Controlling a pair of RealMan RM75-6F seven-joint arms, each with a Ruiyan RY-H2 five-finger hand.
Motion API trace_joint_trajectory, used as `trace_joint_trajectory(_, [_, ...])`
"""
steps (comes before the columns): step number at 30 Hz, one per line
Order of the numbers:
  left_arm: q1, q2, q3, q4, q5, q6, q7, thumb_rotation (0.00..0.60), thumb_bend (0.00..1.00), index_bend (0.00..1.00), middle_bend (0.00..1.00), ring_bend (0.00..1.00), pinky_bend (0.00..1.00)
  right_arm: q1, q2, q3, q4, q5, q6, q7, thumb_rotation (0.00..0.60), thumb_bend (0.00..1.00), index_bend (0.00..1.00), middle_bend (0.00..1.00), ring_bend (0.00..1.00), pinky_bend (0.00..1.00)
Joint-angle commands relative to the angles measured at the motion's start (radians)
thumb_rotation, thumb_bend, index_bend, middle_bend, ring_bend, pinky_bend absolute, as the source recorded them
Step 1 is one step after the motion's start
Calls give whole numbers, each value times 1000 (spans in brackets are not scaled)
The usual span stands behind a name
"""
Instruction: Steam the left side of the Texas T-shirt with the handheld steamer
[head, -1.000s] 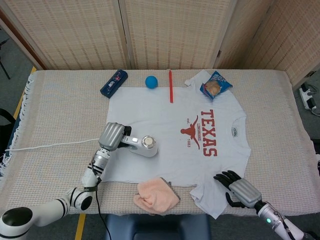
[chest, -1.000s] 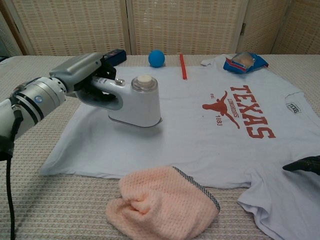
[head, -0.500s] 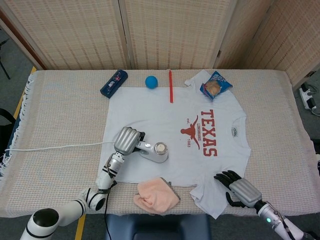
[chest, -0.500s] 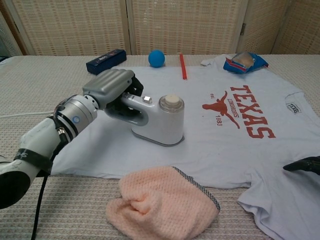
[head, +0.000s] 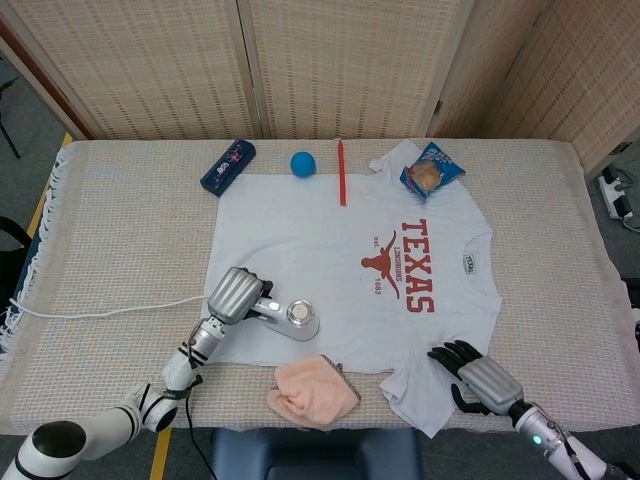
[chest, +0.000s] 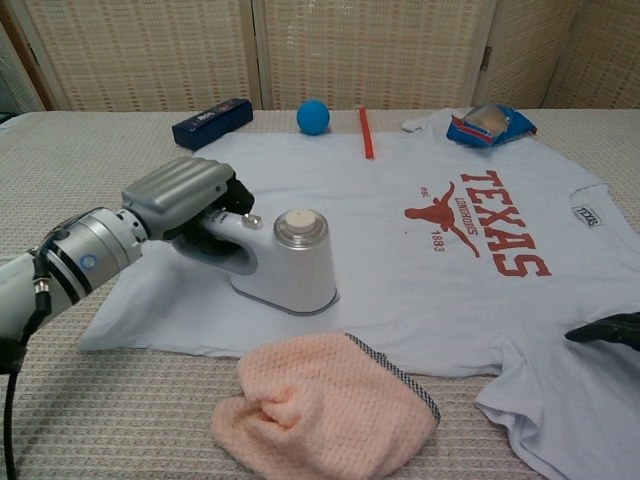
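The Texas T-shirt lies flat, print side up, across the middle of the tabletop, its collar pointing toward the right edge and its hem toward the left edge. One sleeve reaches the far edge under a blue snack packet; the other sleeve lies at the near edge.

The left hand grips the handle of the handheld steamer, fingers wrapped fully around it. The steamer's base rests on the shirt near the hem, close to the shirt's near-side border. In the chest view the steamer stands upright with its round cap on top, and the left hand covers the handle from above. A white cord runs from the left hand toward the left edge of the tabletop.

The right hand rests at the near edge beside the near sleeve, fingers apart, holding nothing; whether the fingertips touch the fabric cannot be determined from either view.

A peach towel lies bunched at the near edge, just overlapping the shirt, near the steamer. Along the far edge lie a dark blue box, a blue ball and a red stick.
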Motion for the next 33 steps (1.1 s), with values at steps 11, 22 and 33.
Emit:
trace_joint_trajectory(11, [28, 177, -18, -276, -3, 3, 33, 600, 316, 833, 907, 779, 728, 4, 0, 0, -4, 3, -3, -5, 388, 765, 0, 57, 0, 0])
trace_joint_trajectory(22, [-67, 49, -182, -5, -171, -132, 6, 600, 316, 822, 895, 777, 728, -4, 11, 2, -21, 15, 2, -23, 388, 764, 0, 58, 0, 0])
trace_joint_trajectory(33, [-49, -30, -144, 236, -171, -172, -73, 600, 316, 817, 884, 768, 728, -6, 16, 5, -31, 22, -1, -34, 387, 764, 0, 57, 0, 0])
